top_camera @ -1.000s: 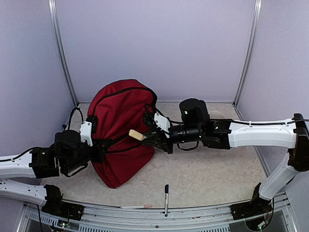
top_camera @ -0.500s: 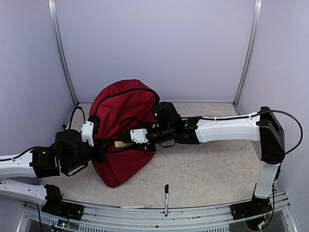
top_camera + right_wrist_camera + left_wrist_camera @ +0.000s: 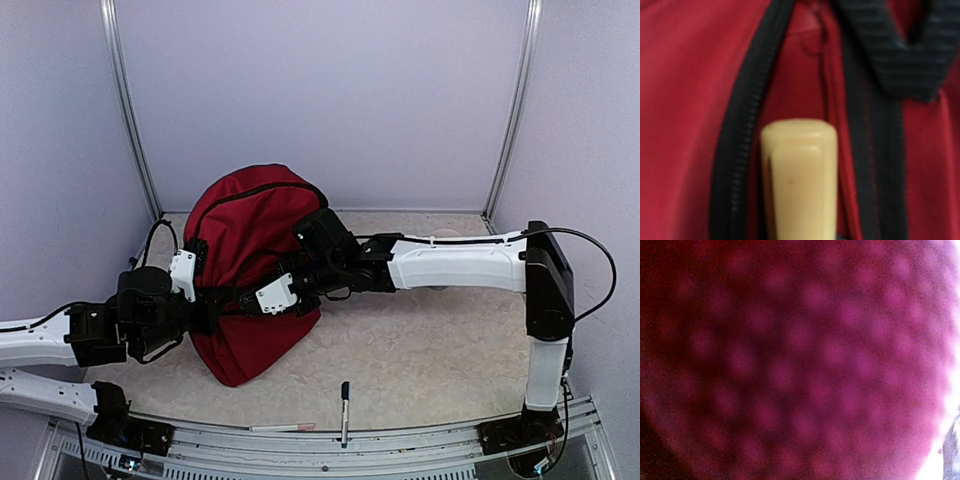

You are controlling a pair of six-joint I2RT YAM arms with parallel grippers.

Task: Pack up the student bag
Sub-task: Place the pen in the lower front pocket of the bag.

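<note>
The left arm (image 3: 40, 345) is held low and stretched rightward from the left edge, the left gripper (image 3: 207, 300) being buried so that its jaws cannot be made out, while the right arm (image 3: 455, 265) is reached leftward from a raised elbow, the right gripper (image 3: 250, 300) being closed on a cream-coloured stick (image 3: 799, 175).

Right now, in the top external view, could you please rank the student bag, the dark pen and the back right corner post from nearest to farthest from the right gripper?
1. student bag: the right gripper is right at it.
2. dark pen: on the near side, slightly right.
3. back right corner post: far back right.
</note>
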